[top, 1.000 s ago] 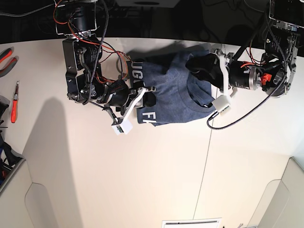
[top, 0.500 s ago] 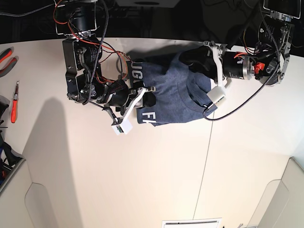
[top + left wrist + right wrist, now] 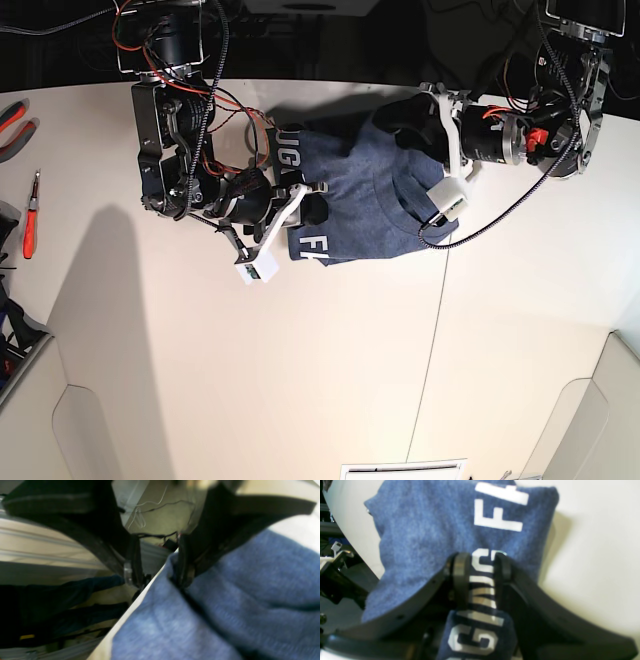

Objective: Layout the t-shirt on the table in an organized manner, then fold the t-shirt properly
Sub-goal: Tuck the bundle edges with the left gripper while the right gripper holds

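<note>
Right end effector (image 3: 478, 562) part open at lettered fold of shirt (image 3: 365, 200); left end effector (image 3: 160, 575) spread apart at shirt's far edge.

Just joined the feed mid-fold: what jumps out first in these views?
The bunched t-shirt near the table's far edge, flanked by both arms. The right end effector is part open at a fold of it bearing white letters. The left end effector stands at the shirt's far edge, one finger pressed into the cloth, the other finger past the table edge.
</note>
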{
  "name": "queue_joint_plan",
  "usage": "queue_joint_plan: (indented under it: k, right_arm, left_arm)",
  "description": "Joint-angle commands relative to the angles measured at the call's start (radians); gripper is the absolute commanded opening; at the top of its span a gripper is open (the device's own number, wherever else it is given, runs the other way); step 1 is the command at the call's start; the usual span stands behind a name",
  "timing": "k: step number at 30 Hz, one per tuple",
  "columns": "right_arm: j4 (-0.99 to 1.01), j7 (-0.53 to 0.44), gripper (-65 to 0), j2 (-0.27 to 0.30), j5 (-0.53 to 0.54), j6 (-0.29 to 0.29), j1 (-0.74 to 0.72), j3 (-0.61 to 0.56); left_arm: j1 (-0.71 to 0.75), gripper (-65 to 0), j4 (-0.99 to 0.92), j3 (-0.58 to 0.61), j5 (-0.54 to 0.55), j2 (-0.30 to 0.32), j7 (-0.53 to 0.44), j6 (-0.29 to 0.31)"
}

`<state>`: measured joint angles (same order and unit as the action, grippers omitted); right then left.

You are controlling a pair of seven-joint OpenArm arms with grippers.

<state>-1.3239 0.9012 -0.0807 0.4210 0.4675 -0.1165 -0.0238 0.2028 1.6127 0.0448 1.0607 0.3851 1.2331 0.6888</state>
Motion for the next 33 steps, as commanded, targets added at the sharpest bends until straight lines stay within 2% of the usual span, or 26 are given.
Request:
queue_joint_plan:
  k: [1,4,8,19,26,33]
  right_arm:
    - [-0.012,-0.008,-48.8,-0.002,0.005,0.007,-0.019,-0.003]
    - [-0.012,-0.009,-48.8,-0.002,0.005,0.007,-0.019,-0.003]
    - [-0.012,-0.008,-48.8,-0.002,0.005,0.007,-0.019,-0.003]
    - [-0.012,-0.008,-48.8,-0.002,0.002,0.007,-0.019,-0.003]
    - [-0.012,-0.008,-48.8,-0.002,0.002,0.007,-0.019,-0.003]
    - [-0.012,-0.009,-48.8,-0.002,0.002,0.007,-0.019,-0.003]
  left_arm:
    - [-0.001,-45.1,0.016,-0.005,0.005,0.009,-0.009,0.009]
    - [0.002,-65.0,0.016,-0.005,-0.032,0.014,0.01,0.009]
    - [-0.005,-65.0,0.018,-0.005,-0.031,0.039,0.042,0.009]
    - [-0.017,-65.0,0.113,-0.005,-0.034,0.184,0.058,0.009]
    - [-0.017,-65.0,0.128,-0.005,-0.037,0.188,0.058,0.009]
    - [-0.014,-65.0,0.121,-0.005,-0.177,0.189,0.047,0.009]
